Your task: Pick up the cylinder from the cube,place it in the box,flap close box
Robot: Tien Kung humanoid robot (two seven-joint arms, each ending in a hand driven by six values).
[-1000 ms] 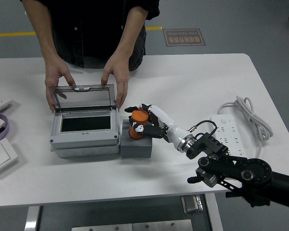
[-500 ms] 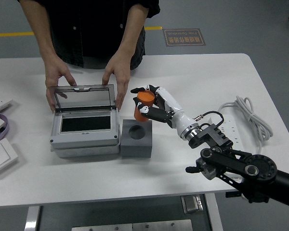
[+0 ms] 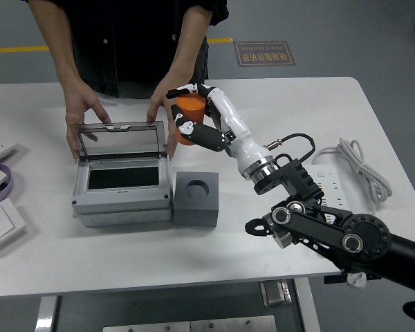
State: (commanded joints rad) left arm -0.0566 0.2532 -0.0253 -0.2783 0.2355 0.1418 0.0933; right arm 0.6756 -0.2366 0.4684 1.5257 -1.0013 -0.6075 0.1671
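Note:
My right hand (image 3: 187, 111) is shut on the orange cylinder (image 3: 189, 115) and holds it in the air, above and behind the grey cube (image 3: 196, 198), close to the person's hand. The cube's round hole (image 3: 196, 187) shows empty. Left of the cube stands the grey box (image 3: 122, 185) with its dark inside showing. Its clear lid (image 3: 121, 141) stands upright, held at both ends by the person's hands (image 3: 164, 111). My left arm is out of view.
A white power strip (image 3: 332, 181) and its coiled cable (image 3: 363, 166) lie at the right. White switch panels (image 3: 1, 221) and a purple band (image 3: 8, 181) sit at the left edge. The person stands at the table's far side.
My right hand has lifted the orange cylinder out of the cube's hole and carried it up and back to the left. The person's hands keep holding the lid.

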